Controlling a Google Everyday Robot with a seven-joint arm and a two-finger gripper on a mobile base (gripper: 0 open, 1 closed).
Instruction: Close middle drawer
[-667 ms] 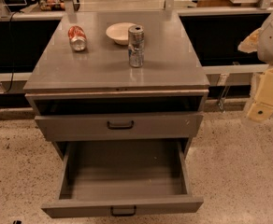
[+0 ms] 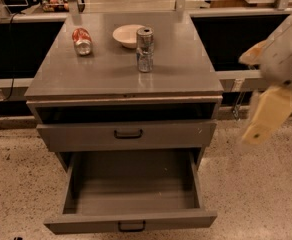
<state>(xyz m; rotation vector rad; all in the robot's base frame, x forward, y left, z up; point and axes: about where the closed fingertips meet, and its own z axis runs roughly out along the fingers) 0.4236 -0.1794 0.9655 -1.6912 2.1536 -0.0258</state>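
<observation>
The middle drawer (image 2: 131,184) is pulled far out toward me. It shows a deep, bare grey tray and a flat front with a small black handle (image 2: 131,226) at the frame's bottom edge. Above it, the top drawer (image 2: 128,134) with the same black handle stands slightly ajar, with a dark gap over it. The lowest drawer is hidden under the open one. My gripper (image 2: 267,118), cream-coloured on a white arm, hangs in the air to the right of the cabinet, level with the top drawer and touching nothing.
On the cabinet top (image 2: 111,74) lie a tipped red can (image 2: 81,40), a white bowl (image 2: 128,35) and an upright silver can (image 2: 144,49). A black counter with a rail runs behind. Speckled floor (image 2: 256,194) lies on both sides of the cabinet.
My gripper has moved a little left and down, closer to the cabinet's right side. The drawers and the things on top have not moved.
</observation>
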